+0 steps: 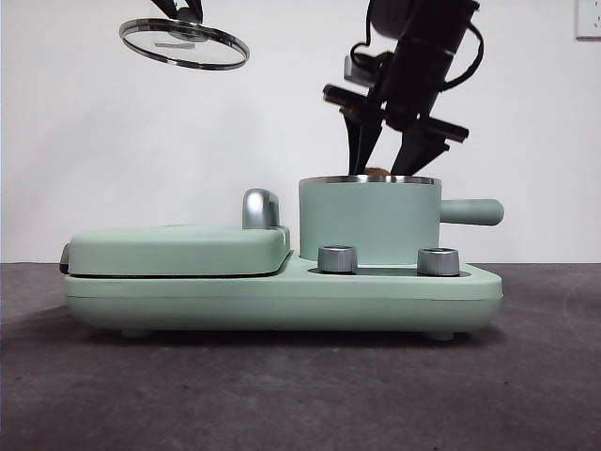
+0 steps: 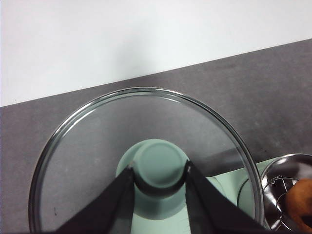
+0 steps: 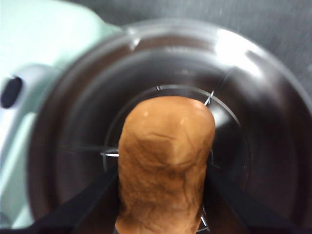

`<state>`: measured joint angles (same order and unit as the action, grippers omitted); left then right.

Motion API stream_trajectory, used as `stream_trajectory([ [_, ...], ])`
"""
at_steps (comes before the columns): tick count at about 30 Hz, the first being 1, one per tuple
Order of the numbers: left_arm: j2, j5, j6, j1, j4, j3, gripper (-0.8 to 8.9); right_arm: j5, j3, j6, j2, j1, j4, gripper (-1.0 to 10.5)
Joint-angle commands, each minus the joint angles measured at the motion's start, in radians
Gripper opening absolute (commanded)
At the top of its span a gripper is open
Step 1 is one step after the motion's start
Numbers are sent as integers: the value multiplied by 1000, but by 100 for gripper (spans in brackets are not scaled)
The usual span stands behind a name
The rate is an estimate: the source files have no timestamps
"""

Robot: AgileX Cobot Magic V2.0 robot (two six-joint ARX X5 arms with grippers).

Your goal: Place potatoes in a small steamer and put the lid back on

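Note:
The mint-green steamer pot (image 1: 369, 219) stands on the right of the green appliance, open at the top. My right gripper (image 1: 387, 167) reaches down to its rim, shut on the orange-brown potato (image 3: 165, 161), which hangs inside the pot's steel bowl (image 3: 253, 146); only its top (image 1: 377, 173) peeks over the rim in the front view. My left gripper (image 1: 184, 15) is shut on the knob (image 2: 159, 165) of the clear glass lid (image 1: 184, 42), holding it tilted high at the upper left. The pot's rim (image 2: 287, 187) shows in the left wrist view.
The flat hinged griddle (image 1: 178, 249) with its chrome handle (image 1: 260, 209) takes the appliance's left half. Two steel dials (image 1: 338, 259) sit on the front below the pot. The pot's side handle (image 1: 472, 211) sticks out right. The dark table (image 1: 282, 385) lies in front.

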<state>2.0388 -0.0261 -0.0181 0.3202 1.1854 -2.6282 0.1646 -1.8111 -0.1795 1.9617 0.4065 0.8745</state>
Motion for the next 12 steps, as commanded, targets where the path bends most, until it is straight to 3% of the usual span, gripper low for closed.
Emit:
stream_trajectory([
  [1, -5, 1, -2, 6, -27, -43, 6, 0, -18, 13, 24, 10, 11, 166],
  [8, -5, 1, -2, 9, -26, -43, 6, 4, -18, 11, 25, 10, 25, 183],
  [12, -5, 1, -2, 14, -26, -43, 6, 3, -18, 8, 24, 10, 37, 352],
])
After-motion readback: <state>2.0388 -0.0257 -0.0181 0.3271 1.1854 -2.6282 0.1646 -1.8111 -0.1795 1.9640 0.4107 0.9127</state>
